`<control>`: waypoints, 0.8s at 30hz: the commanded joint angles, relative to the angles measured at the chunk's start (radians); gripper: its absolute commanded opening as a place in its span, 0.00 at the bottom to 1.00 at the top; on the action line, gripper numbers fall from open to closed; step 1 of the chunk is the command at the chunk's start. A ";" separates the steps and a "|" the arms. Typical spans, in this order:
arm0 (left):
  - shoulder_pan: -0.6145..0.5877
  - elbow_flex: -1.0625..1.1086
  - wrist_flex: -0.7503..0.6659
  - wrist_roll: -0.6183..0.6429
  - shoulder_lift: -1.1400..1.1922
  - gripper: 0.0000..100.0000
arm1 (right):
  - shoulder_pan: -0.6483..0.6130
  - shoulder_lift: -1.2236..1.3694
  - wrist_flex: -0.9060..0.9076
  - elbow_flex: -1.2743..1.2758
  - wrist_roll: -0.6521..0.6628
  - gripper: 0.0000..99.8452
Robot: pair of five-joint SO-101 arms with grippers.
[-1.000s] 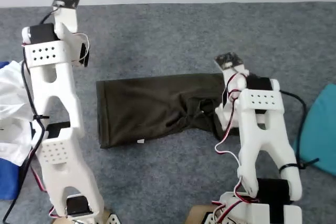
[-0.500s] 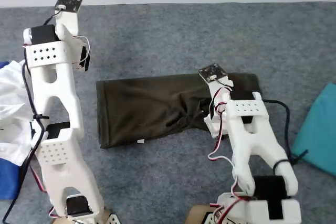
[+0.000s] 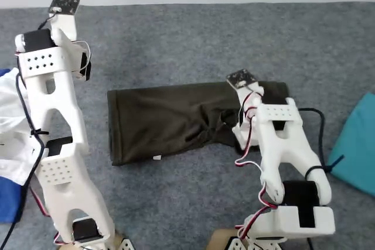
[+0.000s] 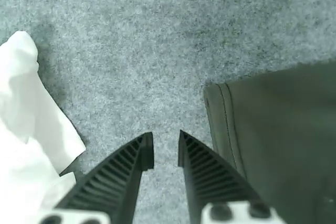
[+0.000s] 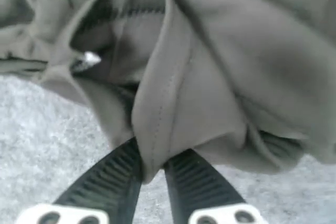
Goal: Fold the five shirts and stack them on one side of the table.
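Progress is early: olive shirt (image 3: 170, 124) lies part-folded at frame centre. I pinch its bunched edge with the right fingers (image 5: 118, 174); left fingers (image 4: 131, 166) stand slightly spread, empty. I judge stacking not yet begun.

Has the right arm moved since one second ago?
Yes. In the high view the right arm shifted left over the olive shirt, uncovering its right end.

Grey table (image 3: 176, 39): olive shirt (image 3: 164, 121) centre, white shirt (image 3: 7, 121), blue cloth (image 3: 7, 197), teal shirt (image 3: 357, 144).
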 commanded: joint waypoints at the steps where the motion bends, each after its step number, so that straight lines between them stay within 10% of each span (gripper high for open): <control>1: -0.002 -0.004 0.021 -0.002 -0.069 0.09 | 0.008 -0.004 0.050 -0.147 0.008 0.01; 24: 0.005 -0.004 0.023 -0.014 -0.068 0.09 | 0.148 0.143 -0.096 -0.315 0.008 0.01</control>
